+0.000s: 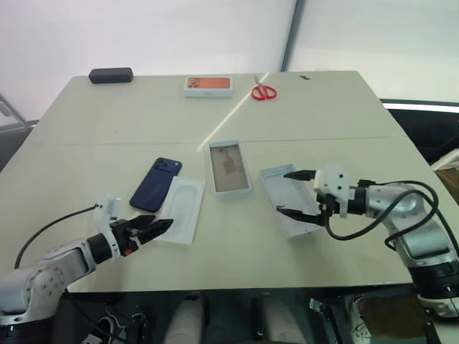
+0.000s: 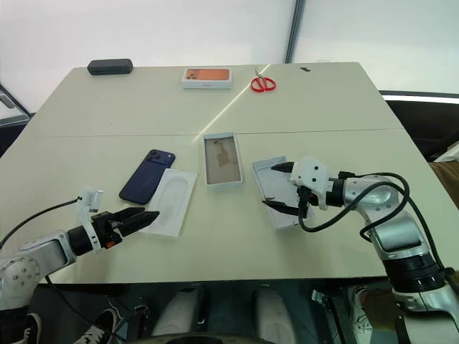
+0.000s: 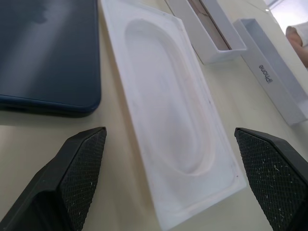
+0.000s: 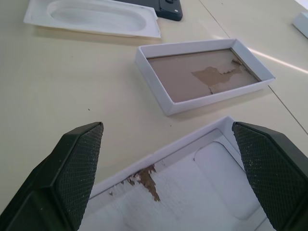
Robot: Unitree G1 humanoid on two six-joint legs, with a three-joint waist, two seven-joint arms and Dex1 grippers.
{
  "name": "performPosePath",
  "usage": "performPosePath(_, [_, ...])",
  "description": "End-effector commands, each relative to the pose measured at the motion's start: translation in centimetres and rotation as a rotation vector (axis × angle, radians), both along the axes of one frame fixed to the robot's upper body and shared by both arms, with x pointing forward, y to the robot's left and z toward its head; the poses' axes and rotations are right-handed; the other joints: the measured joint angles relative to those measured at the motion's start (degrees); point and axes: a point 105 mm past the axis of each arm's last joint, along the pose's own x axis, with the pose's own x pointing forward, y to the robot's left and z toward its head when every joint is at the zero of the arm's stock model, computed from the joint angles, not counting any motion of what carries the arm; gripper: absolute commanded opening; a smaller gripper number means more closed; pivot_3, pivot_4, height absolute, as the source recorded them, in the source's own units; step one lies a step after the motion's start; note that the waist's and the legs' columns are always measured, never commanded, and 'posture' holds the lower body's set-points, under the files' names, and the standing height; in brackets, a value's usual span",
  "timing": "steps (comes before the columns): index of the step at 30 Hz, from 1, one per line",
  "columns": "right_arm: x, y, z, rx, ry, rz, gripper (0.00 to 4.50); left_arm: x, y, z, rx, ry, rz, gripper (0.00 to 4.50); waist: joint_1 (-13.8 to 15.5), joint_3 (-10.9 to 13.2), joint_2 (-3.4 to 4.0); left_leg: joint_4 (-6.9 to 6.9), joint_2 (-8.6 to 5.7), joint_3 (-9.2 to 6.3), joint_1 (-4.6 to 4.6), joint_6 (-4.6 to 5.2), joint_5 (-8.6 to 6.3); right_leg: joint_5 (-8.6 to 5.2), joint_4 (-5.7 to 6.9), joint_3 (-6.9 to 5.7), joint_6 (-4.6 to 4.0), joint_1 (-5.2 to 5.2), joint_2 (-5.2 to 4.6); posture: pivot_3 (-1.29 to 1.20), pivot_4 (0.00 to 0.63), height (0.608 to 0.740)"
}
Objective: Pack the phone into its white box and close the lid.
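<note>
The dark blue phone (image 1: 156, 184) lies face down on the table, left of centre. A flat white insert (image 1: 181, 209) lies beside it. The white box (image 1: 229, 167), shallow with a brownish floor, sits at the centre. To its right the lid (image 1: 287, 197) lies open side up, white inside. My left gripper (image 1: 159, 226) is open, low over the near end of the insert (image 3: 168, 106), with the phone (image 3: 43, 53) just beyond one finger. My right gripper (image 1: 285, 192) hangs open over the lid (image 4: 192, 192), its fingers spread along the lid's length, with the white box (image 4: 202, 74) ahead of it.
At the table's far edge lie a black oblong case (image 1: 110, 75), a white box with an orange picture (image 1: 209, 86) and red scissors (image 1: 264, 92). The table's front edge (image 1: 237, 288) runs close below both grippers.
</note>
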Motion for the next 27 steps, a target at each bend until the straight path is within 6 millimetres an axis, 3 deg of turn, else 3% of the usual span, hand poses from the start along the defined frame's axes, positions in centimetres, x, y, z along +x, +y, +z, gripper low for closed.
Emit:
performPosePath(1, [0.1, 0.4, 1.1, 0.002, -0.049, 0.010, 4.48, -0.5, -1.5, -0.8, -0.064, 0.079, -0.046, 4.50, 0.12, -0.02, 0.04, 0.00, -0.02, -0.01, 0.00, 0.00, 0.00, 0.00, -0.01, 0.00, 0.00, 0.02, -0.01, 0.00, 0.150, 0.740])
performPosePath(11, [0.0, 0.7, 0.9, 0.008, -0.055, 0.007, 4.48, -0.4, -2.7, -1.1, -0.204, 0.150, -0.046, 4.50, 0.10, -0.03, 0.05, 0.02, -0.16, -0.06, 0.02, 0.00, 0.00, 0.00, -0.01, -0.02, 0.01, 0.08, -0.10, 0.00, 0.150, 0.740])
performPosePath(15, [0.0, 0.7, 0.9, 0.009, -0.058, 0.007, 4.50, -0.1, -2.3, -1.5, -0.223, 0.169, -0.013, 2.70, 0.01, -0.03, 0.05, 0.02, -0.16, -0.07, 0.02, 0.00, 0.00, 0.00, -0.01, -0.02, 0.01, 0.07, -0.09, 0.00, 0.150, 0.740])
performPosePath(25, [0.0, 1.1, 1.2, 0.013, -0.074, 0.012, 4.50, -0.4, -2.4, -2.3, -0.249, 0.202, -0.002, 2.70, 0.01, -0.03, 0.06, 0.01, -0.16, -0.08, 0.02, 0.00, 0.00, -0.03, -0.02, -0.02, -0.05, 0.07, -0.10, 0.00, 0.150, 0.740])
performPosePath(27, [0.0, 1.3, 1.4, 0.015, -0.077, 0.014, 4.50, -0.4, -2.5, -2.2, -0.266, 0.200, -0.003, 2.14, 0.01, -0.03, 0.06, 0.01, -0.16, -0.08, 0.03, 0.00, 0.00, -0.03, -0.02, -0.02, -0.05, 0.07, -0.10, 0.00, 0.150, 0.740])
